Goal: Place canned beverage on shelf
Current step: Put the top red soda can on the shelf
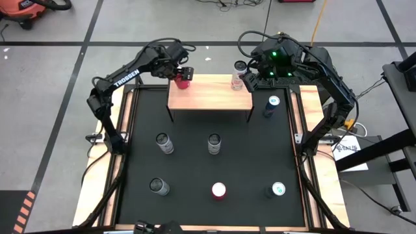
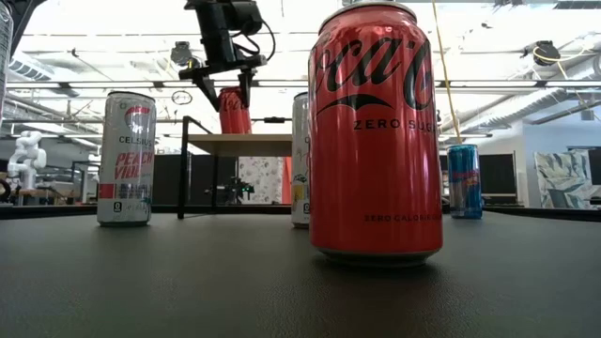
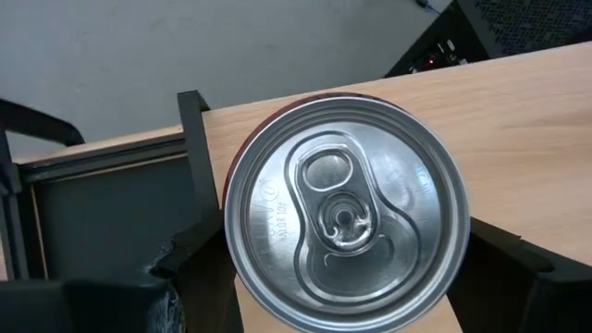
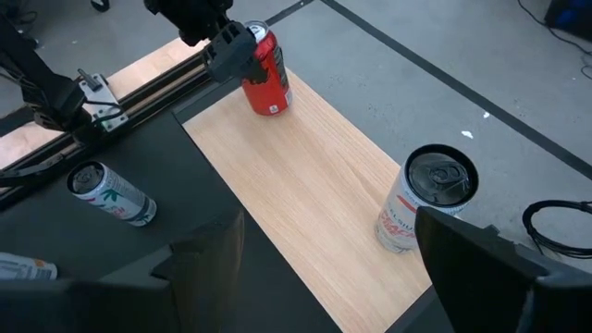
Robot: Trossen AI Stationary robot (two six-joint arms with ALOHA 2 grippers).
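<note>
The shelf (image 1: 209, 95) holds a red cola can (image 1: 183, 78) at its left end, with the left tool (image 1: 182, 73) around it, and a white can (image 1: 238, 79) toward the right end with the right tool (image 1: 260, 73) just beside it. The wooden top between the two cans is bare. On the black mat (image 1: 195, 169) six more cans stand well apart, with open lanes between them.

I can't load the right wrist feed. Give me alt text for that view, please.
A light-wood shelf runs across the view with a red can at its far end, the left hand around it, and a white can standing at the near end. Another white can stands on the black mat beside the shelf.
</note>
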